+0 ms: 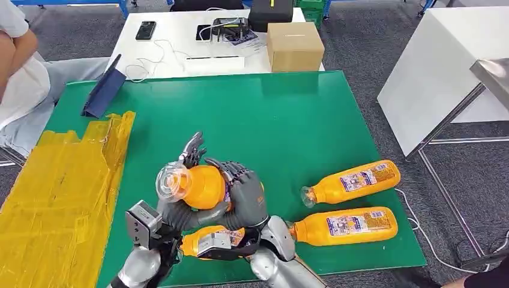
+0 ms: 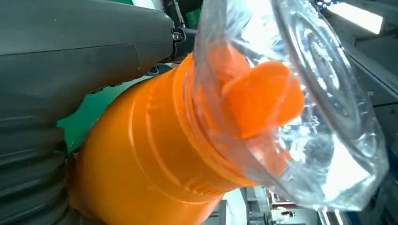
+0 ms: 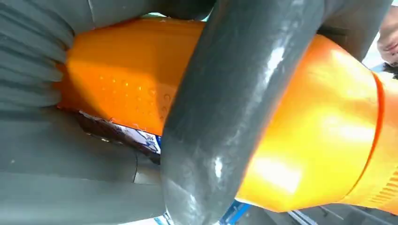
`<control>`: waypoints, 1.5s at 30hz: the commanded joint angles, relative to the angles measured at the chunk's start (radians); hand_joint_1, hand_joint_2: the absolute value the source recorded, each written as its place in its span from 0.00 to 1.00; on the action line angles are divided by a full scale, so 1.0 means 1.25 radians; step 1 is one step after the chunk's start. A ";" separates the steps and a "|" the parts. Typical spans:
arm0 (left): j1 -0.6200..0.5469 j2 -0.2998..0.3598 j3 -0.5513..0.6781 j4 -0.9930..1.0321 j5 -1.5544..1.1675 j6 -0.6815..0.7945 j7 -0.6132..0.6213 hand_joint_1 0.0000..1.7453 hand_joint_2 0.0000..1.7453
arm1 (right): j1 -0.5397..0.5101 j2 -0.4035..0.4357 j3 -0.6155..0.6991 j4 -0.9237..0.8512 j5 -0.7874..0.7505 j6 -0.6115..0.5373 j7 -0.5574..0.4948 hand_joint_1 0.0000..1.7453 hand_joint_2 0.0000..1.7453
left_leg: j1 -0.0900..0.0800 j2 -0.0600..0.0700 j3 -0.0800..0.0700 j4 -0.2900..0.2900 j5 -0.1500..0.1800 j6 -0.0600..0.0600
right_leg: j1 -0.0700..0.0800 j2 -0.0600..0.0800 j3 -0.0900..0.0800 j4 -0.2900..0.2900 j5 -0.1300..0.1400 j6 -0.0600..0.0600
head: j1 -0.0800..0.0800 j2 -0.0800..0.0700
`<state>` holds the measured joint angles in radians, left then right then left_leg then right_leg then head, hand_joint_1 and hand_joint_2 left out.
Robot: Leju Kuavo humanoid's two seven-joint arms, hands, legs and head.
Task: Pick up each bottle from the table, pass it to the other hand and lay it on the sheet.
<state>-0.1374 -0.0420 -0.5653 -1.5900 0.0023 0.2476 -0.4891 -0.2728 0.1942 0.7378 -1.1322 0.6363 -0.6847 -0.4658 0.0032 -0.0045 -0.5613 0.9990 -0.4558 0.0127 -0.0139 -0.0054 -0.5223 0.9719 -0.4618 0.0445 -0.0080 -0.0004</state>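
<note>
Right hand (image 1: pixel 249 195) wrapped around orange bottle (image 1: pixel 201 186), left hand (image 1: pixel 180 207) gripping it beneath, above green table (image 1: pixel 288 120).

Four orange bottles: one held bottle (image 1: pixel 201 186) raised at the middle; one low bottle (image 1: pixel 210 241) beneath it at 6 o'clock; two on the green bench (image 1: pixel 288 120) at 4 o'clock, an upper bottle (image 1: pixel 354 182) and a lower bottle (image 1: pixel 345 226); one yellow sheet (image 1: pixel 60 192) at 9 o'clock; one cardboard box (image 1: pixel 294 46) at 12 o'clock; one phone (image 1: pixel 145 30) at 11 o'clock.
</note>
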 commanded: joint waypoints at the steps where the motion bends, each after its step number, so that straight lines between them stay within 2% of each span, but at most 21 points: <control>1: -0.034 0.006 0.017 0.016 0.009 -0.002 0.002 0.00 1.00 | -0.002 -0.008 -0.031 0.005 0.007 -0.011 -0.009 1.00 1.00 | 0.001 -0.001 0.001 0.000 0.000 0.000 | 0.001 -0.001 0.001 -0.001 0.000 -0.001 | 0.000 0.000; 5: -0.033 0.004 0.021 0.014 0.015 -0.002 0.002 0.00 1.00 | -0.003 -0.008 -0.030 0.008 0.005 -0.011 -0.005 1.00 1.00 | 0.001 0.000 0.002 0.000 -0.001 -0.001 | 0.001 0.000 0.003 -0.001 0.000 -0.002 | 0.000 0.000; 6: -0.032 0.004 0.023 0.012 0.017 -0.002 0.002 0.06 1.00 | -0.003 -0.008 -0.028 0.010 0.004 -0.011 -0.005 1.00 1.00 | 0.001 0.000 0.002 0.000 -0.001 -0.001 | 0.001 0.000 0.003 -0.001 0.000 -0.002 | 0.000 0.000; 7: -0.031 0.003 0.023 0.011 0.018 -0.002 0.001 0.38 1.00 | -0.003 -0.008 -0.028 0.010 0.004 -0.011 -0.005 1.00 1.00 | 0.001 -0.001 0.001 0.000 0.000 -0.001 | 0.001 -0.001 0.002 -0.001 0.000 -0.001 | 0.000 0.000; 8: -0.030 0.002 0.025 0.010 0.020 -0.001 0.000 0.92 1.00 | -0.004 -0.008 -0.027 0.012 0.005 -0.011 -0.004 1.00 1.00 | 0.001 -0.001 0.002 0.000 0.000 -0.001 | 0.001 -0.001 0.002 -0.001 0.000 -0.001 | 0.000 0.000; 9: -0.030 0.002 0.026 0.009 0.021 0.000 0.000 1.00 1.00 | -0.005 -0.008 -0.027 0.013 0.005 -0.011 -0.003 1.00 1.00 | 0.001 -0.001 0.001 0.000 0.000 0.000 | 0.001 -0.001 0.001 -0.001 0.000 -0.001 | 0.000 0.000; 27: -0.027 -0.004 0.030 0.015 0.038 0.004 -0.004 1.00 1.00 | 0.009 -0.001 -0.050 0.000 0.001 -0.011 -0.018 1.00 1.00 | 0.000 -0.001 0.001 0.000 0.000 0.000 | 0.001 -0.001 0.001 -0.001 0.000 -0.001 | 0.000 0.000; 28: -0.027 -0.004 0.031 0.016 0.039 0.004 -0.005 1.00 1.00 | 0.012 0.000 -0.054 -0.006 -0.005 -0.011 -0.024 0.84 1.00 | 0.000 -0.001 0.000 0.000 0.000 0.000 | 0.000 -0.001 0.001 -0.001 0.000 -0.001 | 0.000 0.000; 30: -0.027 -0.004 0.031 0.016 0.039 0.004 -0.005 1.00 1.00 | 0.012 0.000 -0.054 -0.006 -0.005 -0.011 -0.024 0.84 1.00 | 0.001 -0.001 0.002 0.000 0.000 -0.001 | 0.001 -0.001 0.003 -0.001 0.000 -0.002 | 0.000 0.000; 31: -0.027 -0.004 0.032 0.017 0.040 0.005 -0.005 1.00 1.00 | 0.018 0.003 -0.058 -0.013 -0.005 -0.011 -0.026 0.00 1.00 | 0.001 -0.001 0.002 0.000 0.000 -0.001 | 0.001 -0.001 0.002 -0.001 0.000 -0.001 | 0.000 0.000; 45: -0.025 -0.006 0.038 0.015 0.046 0.009 -0.008 1.00 1.00 | 0.022 0.003 -0.058 -0.023 -0.016 -0.011 -0.027 0.00 1.00 | 0.001 -0.001 0.001 0.000 0.000 0.000 | 0.001 -0.001 0.002 -0.001 0.000 -0.001 | 0.000 0.000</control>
<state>-0.1384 -0.0507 -0.5375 -1.5946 0.0534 0.2548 -0.4986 -0.2326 0.2144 0.6844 -1.1654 0.6188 -0.6851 -0.5016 0.0032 -0.0046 -0.5613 0.9990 -0.4558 0.0127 -0.0139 -0.0055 -0.5223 0.9718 -0.4618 0.0445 -0.0084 -0.0004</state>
